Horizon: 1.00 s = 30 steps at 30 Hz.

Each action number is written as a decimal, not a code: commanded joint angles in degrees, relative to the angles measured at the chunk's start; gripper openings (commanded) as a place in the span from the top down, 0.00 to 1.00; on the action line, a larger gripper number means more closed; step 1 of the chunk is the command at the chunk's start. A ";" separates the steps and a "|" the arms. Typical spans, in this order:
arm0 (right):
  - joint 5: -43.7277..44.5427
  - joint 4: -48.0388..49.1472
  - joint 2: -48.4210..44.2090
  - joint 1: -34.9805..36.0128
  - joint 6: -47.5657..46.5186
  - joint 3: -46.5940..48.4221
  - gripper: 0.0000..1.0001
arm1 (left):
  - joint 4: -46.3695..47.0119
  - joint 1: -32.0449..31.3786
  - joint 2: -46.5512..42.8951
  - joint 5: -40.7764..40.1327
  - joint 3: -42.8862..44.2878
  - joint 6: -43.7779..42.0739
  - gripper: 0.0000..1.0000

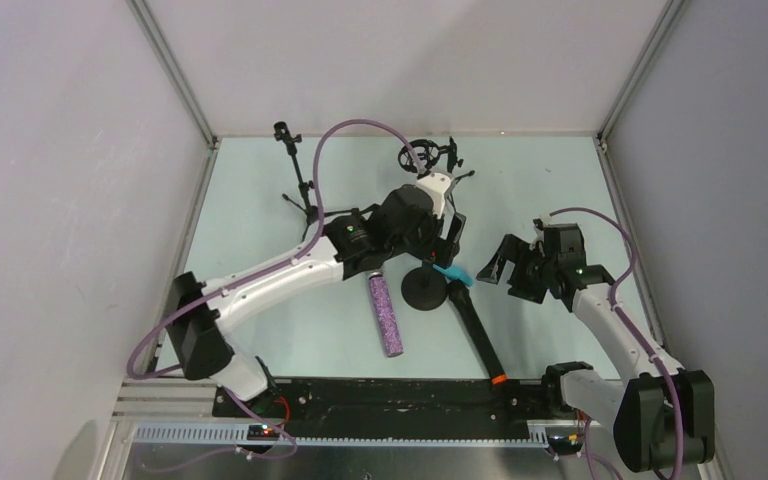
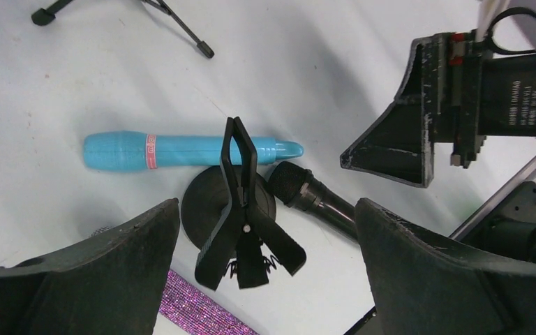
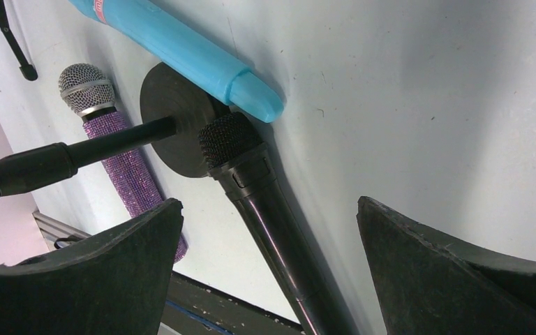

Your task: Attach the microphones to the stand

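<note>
I see my right claw [image 1: 497,266] gaping wide. The turquoise microphone [image 1: 451,272] lies just off its tips, the black microphone [image 1: 476,325] runs back beside it, and the purple microphone [image 1: 387,315] lies beyond the round-based stand [image 1: 422,291].

Microphones [image 3: 251,181] close around stand base [image 3: 171,87]

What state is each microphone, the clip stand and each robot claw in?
turquoise microphone: lying flat, unclipped
black microphone: lying flat, unclipped
purple microphone: lying flat, unclipped
stand clip: holding nothing
left gripper: open, empty
right gripper: open, empty
</note>
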<state>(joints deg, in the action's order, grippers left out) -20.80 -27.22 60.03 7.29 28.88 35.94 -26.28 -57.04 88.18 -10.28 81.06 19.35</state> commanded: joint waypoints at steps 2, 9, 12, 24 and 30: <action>0.87 0.43 -0.95 0.23 -0.46 -0.23 0.00 | -1.00 -0.30 2.33 -1.04 3.38 1.09 0.02; 0.65 1.25 0.14 0.27 -0.42 -0.35 0.00 | -3.70 -0.91 5.08 -3.23 4.88 -1.48 0.09; 0.42 1.51 0.62 0.21 -0.34 -0.35 0.00 | -4.24 -1.01 6.03 -3.14 5.13 -2.48 0.14; 0.28 1.98 0.99 0.27 0.12 -0.35 0.00 | -5.09 -1.08 6.01 -2.38 5.18 -4.90 0.33; 0.10 2.08 0.94 0.23 0.34 -0.35 0.00 | -6.18 -1.06 4.30 -1.71 5.01 -7.24 0.35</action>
<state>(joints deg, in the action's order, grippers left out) -20.78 -26.68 60.97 7.29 28.88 35.57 -31.44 -57.65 94.96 -12.05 83.81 15.09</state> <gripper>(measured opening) 0.996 0.657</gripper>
